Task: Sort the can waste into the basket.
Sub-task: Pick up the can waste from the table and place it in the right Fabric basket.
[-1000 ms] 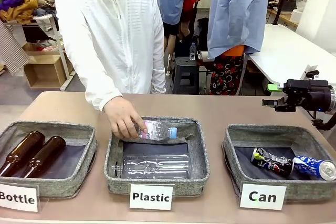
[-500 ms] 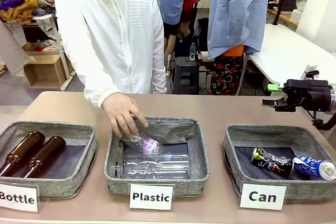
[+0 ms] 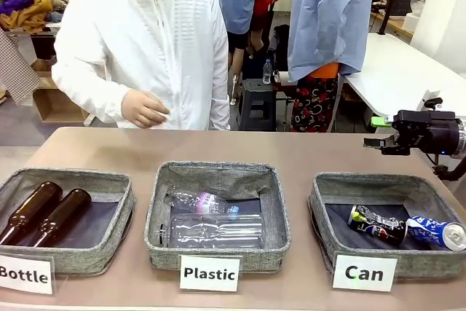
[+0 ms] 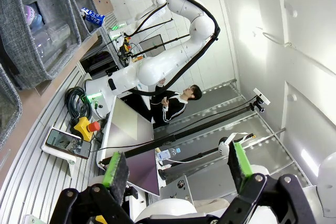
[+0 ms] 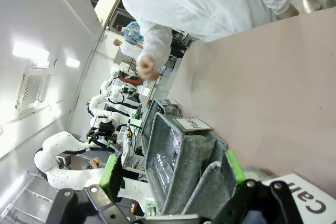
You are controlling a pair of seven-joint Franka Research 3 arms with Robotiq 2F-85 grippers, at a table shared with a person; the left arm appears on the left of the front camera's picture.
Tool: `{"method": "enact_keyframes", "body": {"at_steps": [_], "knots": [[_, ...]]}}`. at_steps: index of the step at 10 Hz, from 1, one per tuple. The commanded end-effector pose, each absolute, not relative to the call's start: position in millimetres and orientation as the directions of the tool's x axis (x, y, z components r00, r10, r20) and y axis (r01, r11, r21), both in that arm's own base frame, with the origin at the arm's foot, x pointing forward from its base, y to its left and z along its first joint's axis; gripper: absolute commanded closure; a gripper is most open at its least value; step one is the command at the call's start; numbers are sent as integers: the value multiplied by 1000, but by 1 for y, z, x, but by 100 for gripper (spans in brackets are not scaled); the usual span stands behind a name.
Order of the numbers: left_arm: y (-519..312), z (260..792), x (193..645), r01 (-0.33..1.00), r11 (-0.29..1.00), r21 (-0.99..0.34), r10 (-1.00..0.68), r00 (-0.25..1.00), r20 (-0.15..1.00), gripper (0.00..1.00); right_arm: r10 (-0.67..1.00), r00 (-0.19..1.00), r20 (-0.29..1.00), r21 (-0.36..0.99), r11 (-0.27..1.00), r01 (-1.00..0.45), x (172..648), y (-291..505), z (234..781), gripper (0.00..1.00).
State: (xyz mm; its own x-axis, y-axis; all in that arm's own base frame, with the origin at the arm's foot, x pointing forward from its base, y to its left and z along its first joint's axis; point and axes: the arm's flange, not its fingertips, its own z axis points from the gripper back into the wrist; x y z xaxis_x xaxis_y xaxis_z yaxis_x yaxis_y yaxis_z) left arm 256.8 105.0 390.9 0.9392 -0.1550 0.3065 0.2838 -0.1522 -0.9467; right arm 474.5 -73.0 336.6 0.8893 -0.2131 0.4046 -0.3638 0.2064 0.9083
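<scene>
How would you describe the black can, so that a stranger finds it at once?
Look at the grey basket behind the white "Can" card, the rightmost of three. Two cans lie inside it; the black can is the left one, dark with silver marks, whereas its neighbour is blue.

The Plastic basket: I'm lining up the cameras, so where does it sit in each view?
Front view: the Plastic basket is the middle of the three, at lower centre.
Left wrist view: top left corner, tipped sideways.
Right wrist view: bottom centre, just above the claw, as far as I can tell.
Shared landmark: the clear plastic bottle lying inside it.
</scene>
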Motion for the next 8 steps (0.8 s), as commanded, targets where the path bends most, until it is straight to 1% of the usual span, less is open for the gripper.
{"method": "enact_keyframes", "body": {"at_steps": [1, 8], "knots": [[106, 392, 255, 304, -166, -938, -154, 931, 329, 0, -221, 878, 424, 899, 218, -380, 475, -71, 339, 0], [106, 392, 255, 304, -166, -938, -154, 931, 329, 0, -221, 878, 424, 899, 218, -380, 475, -71, 339, 0]]}}
